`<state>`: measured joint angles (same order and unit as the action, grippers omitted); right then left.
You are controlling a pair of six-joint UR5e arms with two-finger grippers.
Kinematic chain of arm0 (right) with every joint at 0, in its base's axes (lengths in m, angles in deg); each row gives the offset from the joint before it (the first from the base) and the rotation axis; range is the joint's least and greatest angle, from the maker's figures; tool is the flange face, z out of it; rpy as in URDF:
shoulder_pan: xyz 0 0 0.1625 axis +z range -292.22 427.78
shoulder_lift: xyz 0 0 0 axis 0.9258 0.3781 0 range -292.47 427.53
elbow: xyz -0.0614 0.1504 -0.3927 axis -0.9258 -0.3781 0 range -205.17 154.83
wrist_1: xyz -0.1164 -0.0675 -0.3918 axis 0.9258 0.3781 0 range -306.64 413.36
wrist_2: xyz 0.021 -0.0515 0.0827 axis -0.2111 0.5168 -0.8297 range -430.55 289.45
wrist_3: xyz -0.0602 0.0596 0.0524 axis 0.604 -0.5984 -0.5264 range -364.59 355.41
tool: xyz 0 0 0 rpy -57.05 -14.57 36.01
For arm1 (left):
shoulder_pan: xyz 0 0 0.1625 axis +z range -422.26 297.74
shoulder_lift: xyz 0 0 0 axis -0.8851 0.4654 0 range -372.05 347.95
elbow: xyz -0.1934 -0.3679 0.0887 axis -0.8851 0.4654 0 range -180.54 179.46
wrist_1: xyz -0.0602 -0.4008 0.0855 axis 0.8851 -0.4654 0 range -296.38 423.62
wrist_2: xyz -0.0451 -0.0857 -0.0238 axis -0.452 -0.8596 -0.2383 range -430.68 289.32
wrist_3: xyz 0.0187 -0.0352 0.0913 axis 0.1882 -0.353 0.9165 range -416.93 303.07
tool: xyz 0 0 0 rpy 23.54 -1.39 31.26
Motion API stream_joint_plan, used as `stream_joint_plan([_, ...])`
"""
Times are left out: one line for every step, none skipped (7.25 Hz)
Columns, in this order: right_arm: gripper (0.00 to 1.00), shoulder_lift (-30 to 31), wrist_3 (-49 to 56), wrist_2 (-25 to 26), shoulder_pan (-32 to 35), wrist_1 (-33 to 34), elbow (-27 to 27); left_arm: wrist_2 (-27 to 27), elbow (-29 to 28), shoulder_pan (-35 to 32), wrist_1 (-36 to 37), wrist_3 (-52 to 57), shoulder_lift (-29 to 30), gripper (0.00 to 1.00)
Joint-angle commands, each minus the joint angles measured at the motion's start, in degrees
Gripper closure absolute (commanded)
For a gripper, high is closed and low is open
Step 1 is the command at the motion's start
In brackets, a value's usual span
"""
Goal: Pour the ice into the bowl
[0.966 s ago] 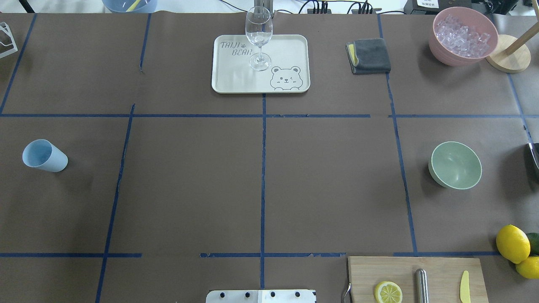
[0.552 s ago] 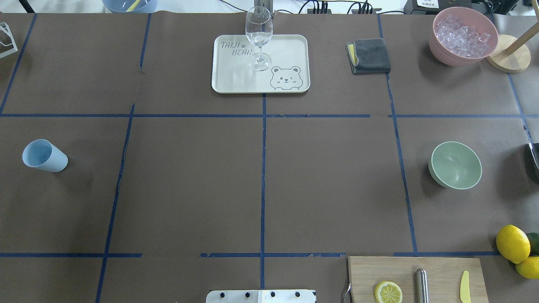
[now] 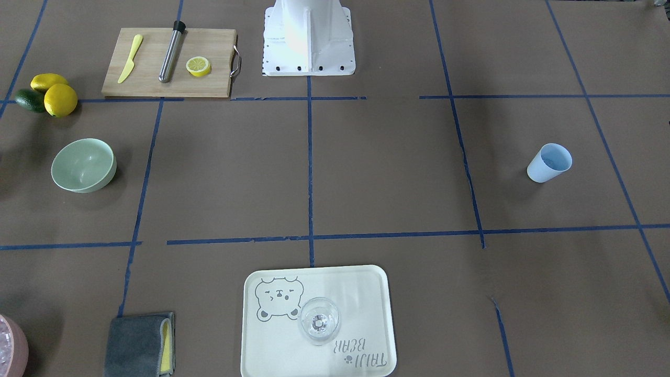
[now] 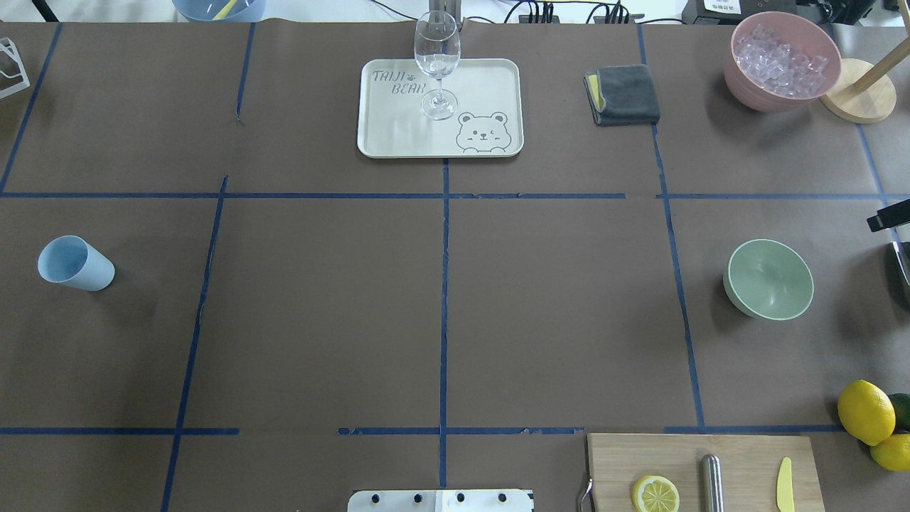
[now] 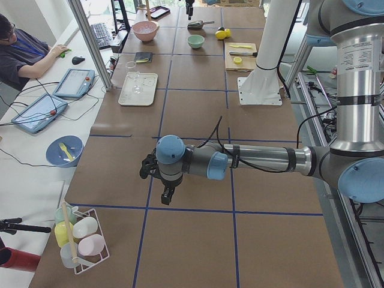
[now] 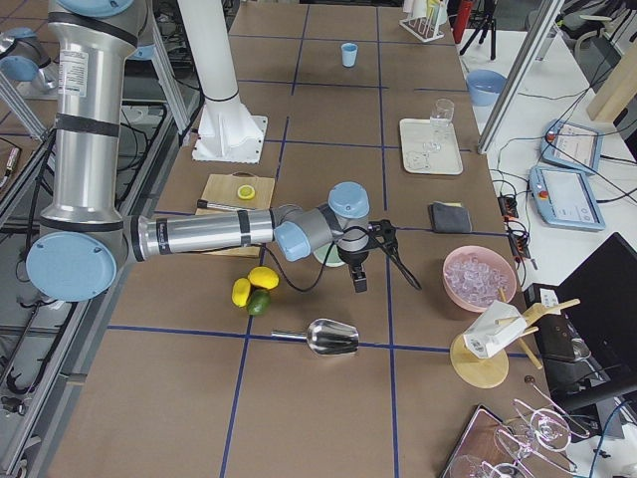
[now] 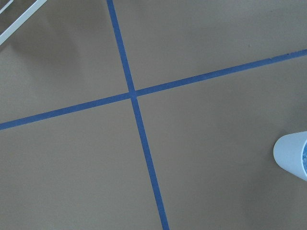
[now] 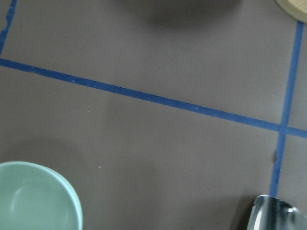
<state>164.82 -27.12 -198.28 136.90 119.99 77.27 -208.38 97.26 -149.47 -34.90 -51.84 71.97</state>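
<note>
The mint-green bowl (image 4: 768, 279) stands empty on the right of the table; it also shows in the front view (image 3: 84, 165) and the right wrist view (image 8: 33, 199). The ice (image 4: 780, 60) fills a pink bowl (image 4: 739, 85) at the far right. My right gripper (image 6: 359, 282) hangs above the table just beyond the green bowl; only a black tip of it (image 4: 889, 215) shows at the overhead view's right edge, and I cannot tell if it is open or shut. My left gripper (image 5: 167, 195) hangs over the table's left end; I cannot tell its state.
A metal scoop (image 6: 330, 339) lies right of the bowl. A blue cup (image 4: 75, 263) stands at the left. A wine glass (image 4: 436, 64) stands on a tray (image 4: 370, 142). A grey cloth (image 4: 624, 94), a cutting board (image 4: 739, 455), lemons (image 4: 865, 411) and a wooden stand (image 4: 860, 99) surround the bowl.
A black tip of my right gripper has come into the overhead view at the right edge, above the bowl's level. Nothing on the table has moved.
</note>
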Motion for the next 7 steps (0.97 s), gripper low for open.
stream_joint_plan([0.02,1.2,-16.3,1.8,-8.7,-9.5,0.3,0.0,0.0,0.0,0.0,0.0,0.0,0.00])
stream_joint_plan([0.04,1.8,-19.0,2.4,-10.7,-11.1,0.4,0.0,0.0,0.0,0.0,0.0,0.0,0.00])
stream_joint_plan([0.08,1.8,-22.5,3.8,-13.4,-11.6,0.3,0.0,0.0,0.0,0.0,0.0,0.0,0.00])
stream_joint_plan([0.09,2.5,-22.7,6.8,-15.2,-11.6,0.2,0.0,0.0,0.0,0.0,0.0,-0.1,0.00])
stream_joint_plan([0.12,2.8,-22.7,8.0,-15.8,-11.7,-0.7,0.0,0.0,0.0,0.0,0.0,-0.1,0.00])
stream_joint_plan([0.13,2.8,-22.7,8.0,-16.1,-11.7,-1.0,0.0,0.0,0.0,0.0,0.0,-0.1,0.00])
stream_joint_plan([0.21,2.8,-22.7,8.3,-17.0,-11.7,-1.6,0.0,0.0,0.0,0.0,0.0,-0.1,0.00])
